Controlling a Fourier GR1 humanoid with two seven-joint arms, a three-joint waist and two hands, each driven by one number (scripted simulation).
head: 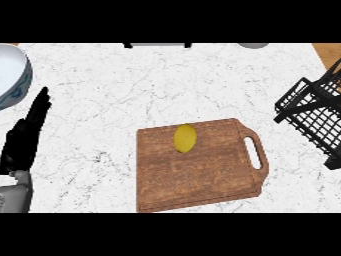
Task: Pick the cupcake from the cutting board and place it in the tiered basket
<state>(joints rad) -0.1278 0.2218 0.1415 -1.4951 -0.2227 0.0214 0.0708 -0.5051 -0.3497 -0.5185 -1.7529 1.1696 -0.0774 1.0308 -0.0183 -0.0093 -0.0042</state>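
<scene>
The cupcake, a small yellow oval, sits near the twelve o'clock edge of the cutting board. The tiered basket stands well apart at its three o'clock. The left hand rests at nine o'clock with straight fingers, holding nothing, and the right hand is out of view. I judge the right hand better placed: it should come in spread wide, curl round the cupcake's sides, and lift clear of the board before swinging toward three o'clock.

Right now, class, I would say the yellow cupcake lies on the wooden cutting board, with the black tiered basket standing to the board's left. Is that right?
Not quite. The head view shows the yellow cupcake lying on the wooden cutting board, but the black tiered basket stands to the board's right, not its left.
</scene>
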